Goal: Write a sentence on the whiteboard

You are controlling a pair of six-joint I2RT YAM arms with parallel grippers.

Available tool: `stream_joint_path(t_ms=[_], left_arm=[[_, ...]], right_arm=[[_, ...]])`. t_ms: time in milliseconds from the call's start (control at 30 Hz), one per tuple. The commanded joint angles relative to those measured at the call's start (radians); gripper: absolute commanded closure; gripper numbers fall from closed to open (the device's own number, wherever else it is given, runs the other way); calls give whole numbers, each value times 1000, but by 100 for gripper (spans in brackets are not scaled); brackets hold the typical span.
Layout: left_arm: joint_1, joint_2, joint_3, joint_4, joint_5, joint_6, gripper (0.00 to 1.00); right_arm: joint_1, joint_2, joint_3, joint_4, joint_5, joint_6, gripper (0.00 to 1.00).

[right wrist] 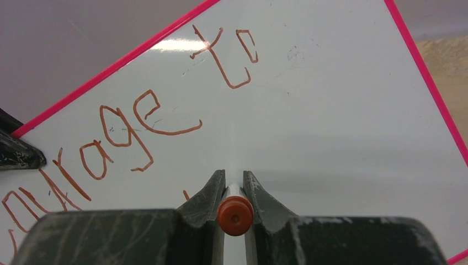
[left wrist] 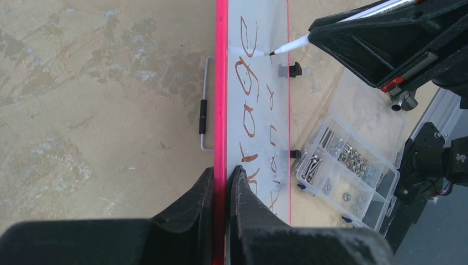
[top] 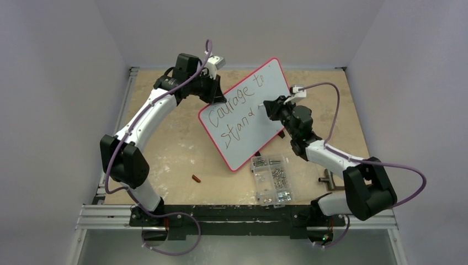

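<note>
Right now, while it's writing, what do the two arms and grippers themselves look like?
Both the left arm and right arm have white links with bulky black joints. A lilac cable runs along each. The left gripper and right gripper have black, tapered fingers, the right's scuffed grey.

Soft, even light from above fills the top view, leaving only faint, blurred-edged shadows on the tan table (top: 165, 149). In the right wrist view a pale streak of glare lies on the whiteboard (right wrist: 331, 110) near its upper left edge, while the marker (right wrist: 235, 216) and the right gripper (right wrist: 234, 176), close to the lens, look slightly soft. In the left wrist view the left gripper (left wrist: 222, 172) at the bottom is dark and out of focus.
</note>
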Motion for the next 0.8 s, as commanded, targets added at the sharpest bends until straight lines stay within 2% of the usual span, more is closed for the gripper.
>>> stream_joint_path(t_ms=[0,500,767], left_arm=[[-17,1,-2,-75,-127,97,100],[-21,10,15,-83,-131,97,100],[-22,13,32,-98,-140,97,100]], right_arm=[[-2,15,59,21,35,-3,100],[-6,33,110,-30,95,-25,100],[-7,-35,90,-33,92,-25,100]])
